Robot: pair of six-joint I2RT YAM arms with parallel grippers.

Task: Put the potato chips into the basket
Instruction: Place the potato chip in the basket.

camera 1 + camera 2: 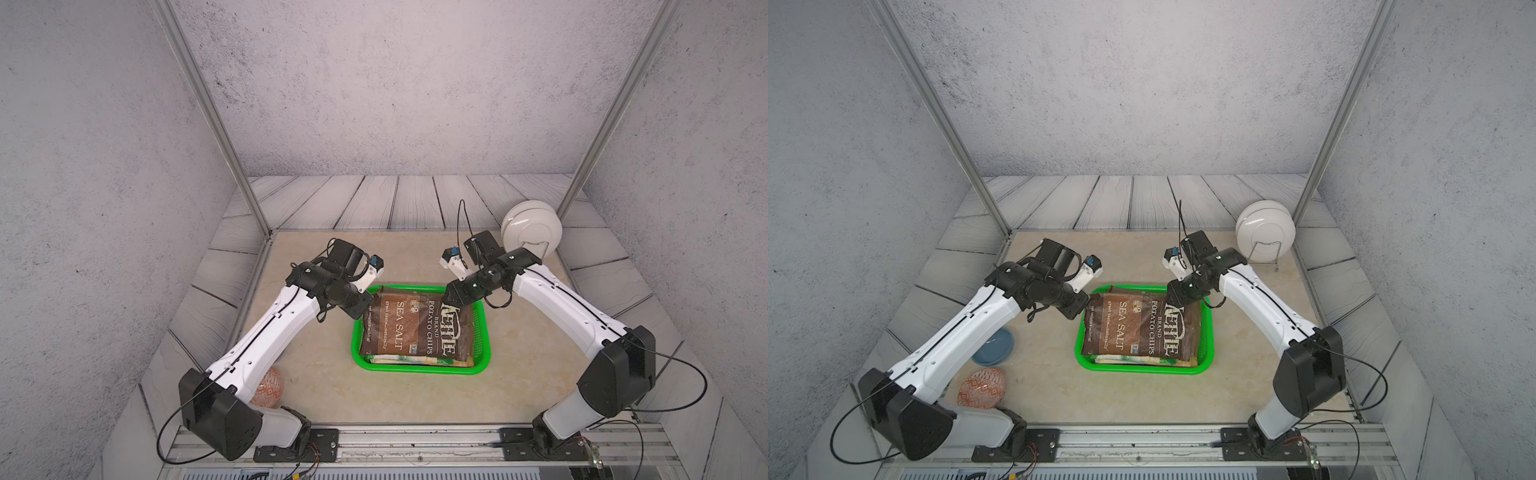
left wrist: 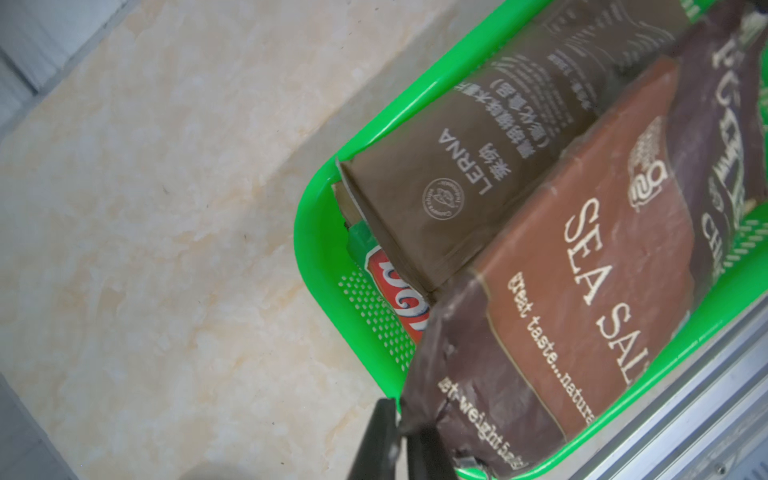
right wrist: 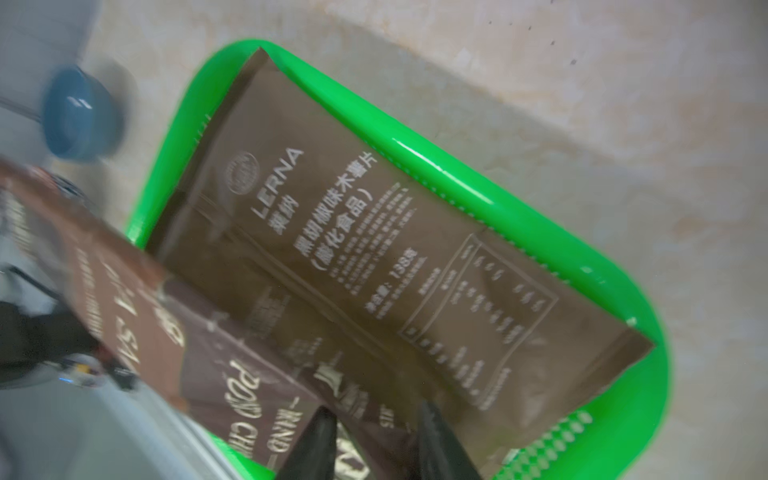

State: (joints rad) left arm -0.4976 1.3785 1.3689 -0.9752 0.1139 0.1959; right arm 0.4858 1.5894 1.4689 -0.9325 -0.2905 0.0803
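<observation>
- Step in hand, as I read it: the drop. The brown bag (image 1: 415, 328) lies on top of the pile in the basket (image 1: 419, 369), centre of both top views, and I'm at its two far corners.
- Under it in the left wrist view: the LERNA bag (image 2: 478, 158) along the rim, and a red bag (image 2: 399, 299) peeking out lower down. Pale bags (image 1: 415, 360) show at the front edge in a top view.
- No bag shows out on the tabletop (image 1: 374, 407), so this looks like the last one.
- My left fingers (image 2: 376, 440): only a narrow slit between them, with the brown bag's crimped corner touching the tips. It looks let go, though I can't be sure.
- My right fingers (image 3: 436, 440): clearly apart, bottom of the frame, the brown bag's print showing in the gap. Nothing is pinched.
- Next call: open the left wider, then lift both straight up so neither tip drags that corner over the rim.
</observation>
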